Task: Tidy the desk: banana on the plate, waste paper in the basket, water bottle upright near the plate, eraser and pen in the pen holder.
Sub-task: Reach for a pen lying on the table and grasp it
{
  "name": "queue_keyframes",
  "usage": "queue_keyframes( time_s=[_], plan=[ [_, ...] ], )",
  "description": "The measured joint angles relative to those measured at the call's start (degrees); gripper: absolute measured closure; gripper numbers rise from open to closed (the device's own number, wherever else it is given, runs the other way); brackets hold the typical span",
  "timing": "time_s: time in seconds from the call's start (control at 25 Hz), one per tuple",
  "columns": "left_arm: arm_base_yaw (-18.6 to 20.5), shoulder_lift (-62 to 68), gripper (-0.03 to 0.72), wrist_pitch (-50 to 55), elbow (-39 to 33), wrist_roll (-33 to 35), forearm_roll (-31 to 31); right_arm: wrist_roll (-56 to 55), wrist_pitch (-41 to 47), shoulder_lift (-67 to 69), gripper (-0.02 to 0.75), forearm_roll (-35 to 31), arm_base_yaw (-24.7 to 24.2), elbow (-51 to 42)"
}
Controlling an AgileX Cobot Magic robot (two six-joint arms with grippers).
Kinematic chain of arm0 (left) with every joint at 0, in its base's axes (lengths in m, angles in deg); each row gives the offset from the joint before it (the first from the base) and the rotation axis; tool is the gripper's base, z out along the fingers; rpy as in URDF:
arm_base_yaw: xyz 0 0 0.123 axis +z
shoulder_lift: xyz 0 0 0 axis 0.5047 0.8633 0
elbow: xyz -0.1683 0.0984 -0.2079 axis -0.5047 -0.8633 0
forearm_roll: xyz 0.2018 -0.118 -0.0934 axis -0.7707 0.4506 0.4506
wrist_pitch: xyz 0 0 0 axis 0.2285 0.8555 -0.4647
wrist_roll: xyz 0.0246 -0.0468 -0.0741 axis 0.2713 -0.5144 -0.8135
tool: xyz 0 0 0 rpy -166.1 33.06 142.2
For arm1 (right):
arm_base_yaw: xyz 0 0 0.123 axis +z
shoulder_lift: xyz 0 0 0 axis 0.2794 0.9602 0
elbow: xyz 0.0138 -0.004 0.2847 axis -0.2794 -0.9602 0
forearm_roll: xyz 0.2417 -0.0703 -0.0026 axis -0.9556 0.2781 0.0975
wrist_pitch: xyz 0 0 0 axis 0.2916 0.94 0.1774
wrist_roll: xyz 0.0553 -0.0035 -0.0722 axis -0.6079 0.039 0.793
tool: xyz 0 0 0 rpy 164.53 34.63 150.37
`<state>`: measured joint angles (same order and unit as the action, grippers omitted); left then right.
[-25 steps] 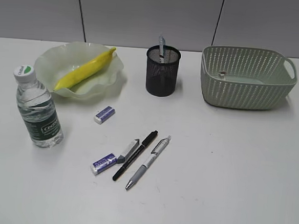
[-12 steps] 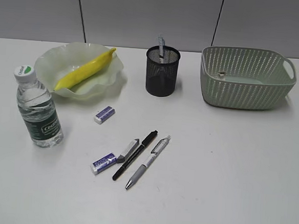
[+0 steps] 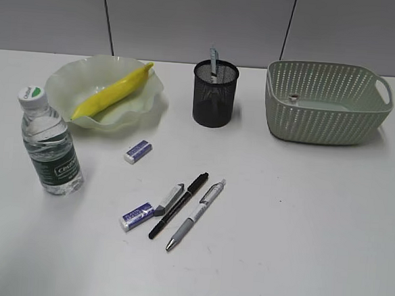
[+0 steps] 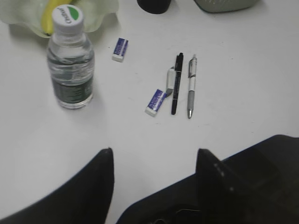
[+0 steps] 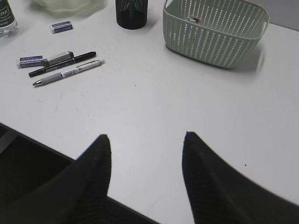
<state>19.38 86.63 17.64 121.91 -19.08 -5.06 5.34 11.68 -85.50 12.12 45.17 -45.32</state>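
**A:** On the white table [image 3: 300, 230], left rear: banana [image 3: 113, 91] lies diagonally inside the plate [image 3: 63, 78]. Water bottle [image 3: 48, 144] stands upright, capped, in front of the plate's left edge, near it but not touching.

**B:** Pen holder?

**A:** Pen holder [image 3: 215, 95] upright at rear centre, one pale blue item sticking out of its top. Basket [image 3: 326, 106] to its right, well apart. A small object lies on the basket floor against the far left wall; too small to identify.

**B:** Loose items?

**A:** Centre of table: black pen [image 3: 178, 205] and grey pen [image 3: 195, 214] side by side, slanted alike. A grey-white eraser [image 3: 169, 197] touches the black pen's left side; a blue-labelled eraser [image 3: 137, 215] lies just beside that. A second blue-labelled eraser [image 3: 137, 151] sits alone, nearer the plate.

**B:** Tools?

**A:** Left tool [image 4: 154, 156] released, fingers spread, holding nothing, above bare table short of the bottle and pens. Right tool [image 5: 147, 140] likewise spread and unloaded, over bare table near the front edge. Neither shows in the exterior view.
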Motion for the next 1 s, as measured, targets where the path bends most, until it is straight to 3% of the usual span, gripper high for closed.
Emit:
queue_keyframes(
  time_s=[0.2, 0.32, 0.68, 0.84, 1.0],
  plan=[
    [0.0, 16.8, 0.272, -4.98, 1.42, 8.64, 12.1, 0.0, 0.0, 0.0, 0.337, -0.1, 0.0, 0.0],
    [-1.99, 23.93, 0.272, -7.34, 3.2, 11.39, 15.23, 0.0, 0.0, 0.0, 0.341, -0.22, 0.0, 0.0],
    [-21.96, 42.96, 0.272, -21.53, 12.86, 11.57, 14.7, 0.0, -0.05, 0.0, 0.346, -0.34, 0.0, 0.0],
    [-27.29, 53.57, 0.272, -22.67, 18.09, 8.53, 13.61, 0.0, -0.05, 0.0, 0.346, -0.34, 0.0, 0.0],
    [-30.8, 63.72, 0.272, -21.12, 25.38, 0.58, 6.63, 0.0, -0.05, 0.0, 0.347, -0.34, 0.0, 0.0]
  ],
)
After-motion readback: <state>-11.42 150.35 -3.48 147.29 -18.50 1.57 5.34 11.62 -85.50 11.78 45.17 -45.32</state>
